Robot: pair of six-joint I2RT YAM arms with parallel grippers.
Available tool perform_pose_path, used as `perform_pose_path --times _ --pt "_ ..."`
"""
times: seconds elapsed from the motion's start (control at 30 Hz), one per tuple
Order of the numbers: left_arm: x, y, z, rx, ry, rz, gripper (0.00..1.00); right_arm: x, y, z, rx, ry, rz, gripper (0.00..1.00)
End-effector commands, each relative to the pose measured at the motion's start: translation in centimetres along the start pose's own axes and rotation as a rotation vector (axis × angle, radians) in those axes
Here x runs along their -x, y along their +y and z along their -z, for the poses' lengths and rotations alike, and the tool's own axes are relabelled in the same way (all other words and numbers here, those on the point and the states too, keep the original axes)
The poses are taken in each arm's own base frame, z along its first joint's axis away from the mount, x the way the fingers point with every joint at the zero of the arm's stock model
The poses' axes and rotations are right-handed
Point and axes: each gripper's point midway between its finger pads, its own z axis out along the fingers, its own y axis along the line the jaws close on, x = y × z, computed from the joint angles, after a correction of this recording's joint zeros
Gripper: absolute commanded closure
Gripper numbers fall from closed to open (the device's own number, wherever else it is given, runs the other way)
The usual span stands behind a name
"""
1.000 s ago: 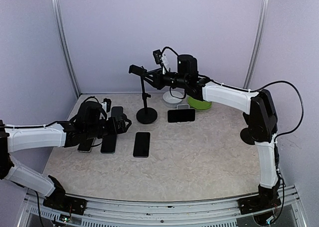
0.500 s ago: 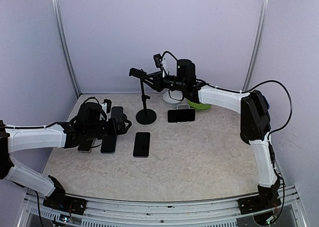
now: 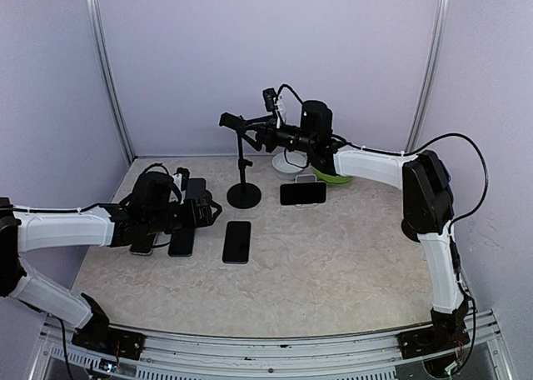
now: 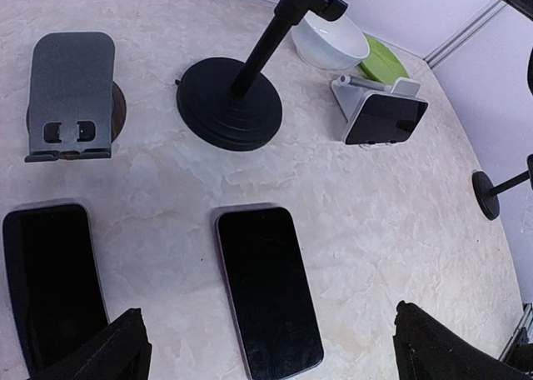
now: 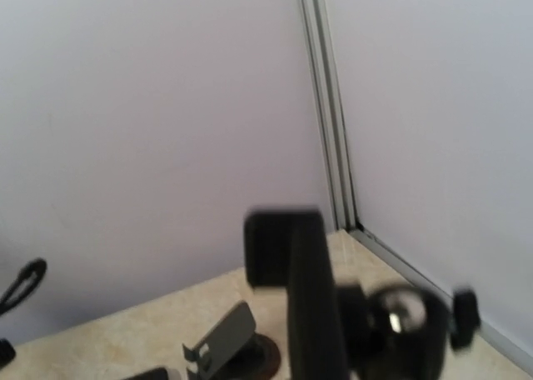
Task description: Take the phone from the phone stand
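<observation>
Black against black, the right gripper (image 3: 262, 133) is up at the boom arm of the pole stand (image 3: 242, 159), high above that stand's disc base. Its jaws are apart, not clamped on the arm. The left gripper (image 3: 204, 210), left of the base, hangs low with its foam-padded jaws spread wide on nothing. The phone (image 3: 302, 193), a glossy dark glass slab with rounded corners, lies landscape in the white stand (image 4: 348, 101), just right of the base, so the removal looks not yet begun. Next, I judge, a gripper must drop to it, pinch its long edges and lift it clear of the plastic wedge's front lip. A flat phone (image 4: 268, 288) rests in front of the base on the pale, marbled worktop (image 3: 350, 263). A grey folding stand (image 4: 71, 80) sits to the left and a smooth white bowl (image 4: 331, 40) behind.
</observation>
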Motion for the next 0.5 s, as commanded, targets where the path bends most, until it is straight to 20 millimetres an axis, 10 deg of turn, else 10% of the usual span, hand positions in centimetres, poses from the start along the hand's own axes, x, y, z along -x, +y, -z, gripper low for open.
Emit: perform_pose_path --times 0.0,0.23,0.47 --pt "1.5 -1.2 -0.1 -0.04 -0.028 -0.014 0.01 3.0 0.5 2.0 0.017 -0.049 0.036 0.29" --pt "1.5 -1.8 -0.1 -0.066 -0.024 -0.002 0.01 3.5 -1.1 7.0 -0.016 -0.019 0.037 0.12" --pt "1.7 -2.5 -0.1 -0.082 -0.03 0.005 0.01 -0.8 -5.9 11.9 -0.084 0.142 -0.048 0.14"
